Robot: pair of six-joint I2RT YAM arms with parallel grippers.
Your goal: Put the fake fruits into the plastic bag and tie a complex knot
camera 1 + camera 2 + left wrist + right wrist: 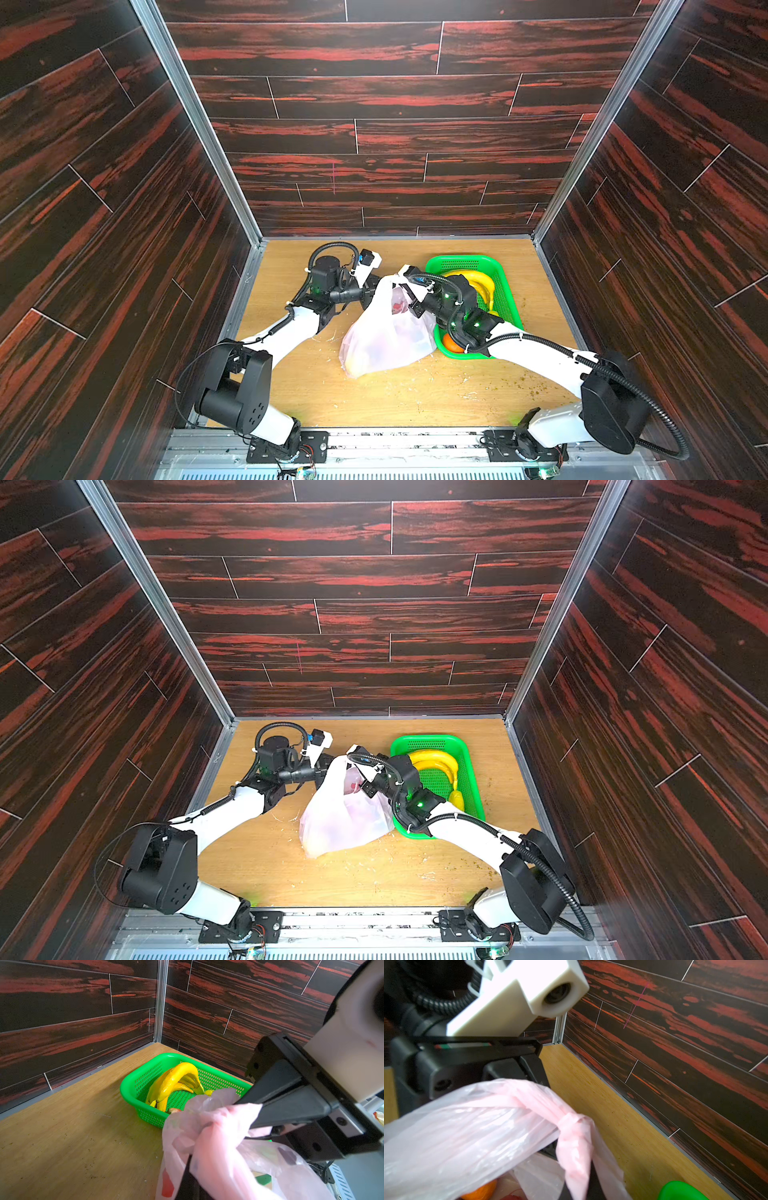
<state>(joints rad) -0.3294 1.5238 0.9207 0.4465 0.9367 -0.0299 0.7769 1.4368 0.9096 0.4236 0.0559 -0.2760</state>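
- One plastic bag: thin, translucent, whitish-pink with red prints. It sits on the desk near the front middle, with its base slumped on the wood and its top drawn up to a peak.
- Several fake fruits inside, seen through the film: a bagged orange, a red fruit and a yellow patch at the lowest corner. The count cannot be told.
- Left tool: jaws closed narrow on the bag's upper strip, on the left of the peak.
- Right tool: jaws likewise pinched shut on the bag's film, on the right of the peak, close to the left tool.
- One knot: a bunched wrap of the pink handle strips between the tools, with a loose end hanging down. It is judged a first tie only; the complex knot is not finished.
- One green basket: just beside the bag on the right, reaching toward the back wall. It holds a banana bunch, a basket orange and a lemon, none of them bagged.
- Standing: loading judged partial, tying begun.
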